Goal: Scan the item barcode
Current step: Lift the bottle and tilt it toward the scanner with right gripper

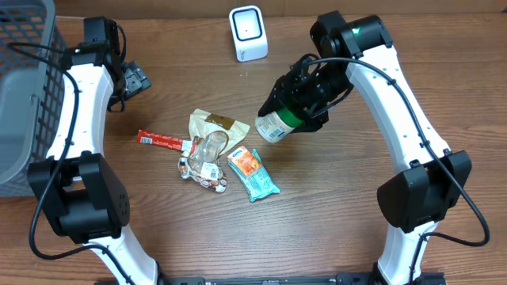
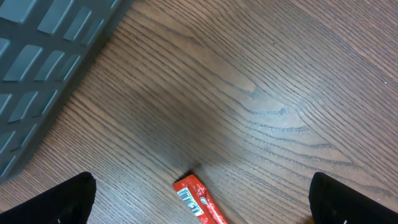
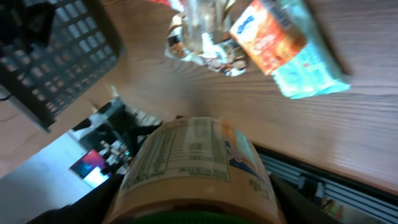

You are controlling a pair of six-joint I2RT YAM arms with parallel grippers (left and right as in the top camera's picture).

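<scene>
Right gripper (image 1: 305, 99): closed around a bottle (image 1: 273, 127), with the jaws held partly apart by its width. The bottle is gripped at the green cap end. The cream-labelled body is tilted out toward the lower left. In the right wrist view a printed nutrition panel is seen on the label, and the table (image 1: 317, 214) is seen beyond the bottle, so the bottle appears to be lifted off the wood. No barcode can be made out on the label; the picture is too blurred.

The bottle is located below and to the right of the white scanner (image 1: 248, 33), which stands upright at the far edge. The two are well apart.

Left gripper (image 1: 133, 79): jaws spread fully, nothing held. It is positioned over bare wood beside the grey basket (image 1: 24, 87). The end of a red snack stick (image 1: 162, 140), with its barcode showing, is seen between the fingertips in the left wrist view.

Mid-table pile: a tan packet (image 1: 214, 123), a crumpled clear wrapper (image 1: 202, 162) and an orange-and-teal packet (image 1: 253, 172). The pile lies near the bottle, to its lower left.
</scene>
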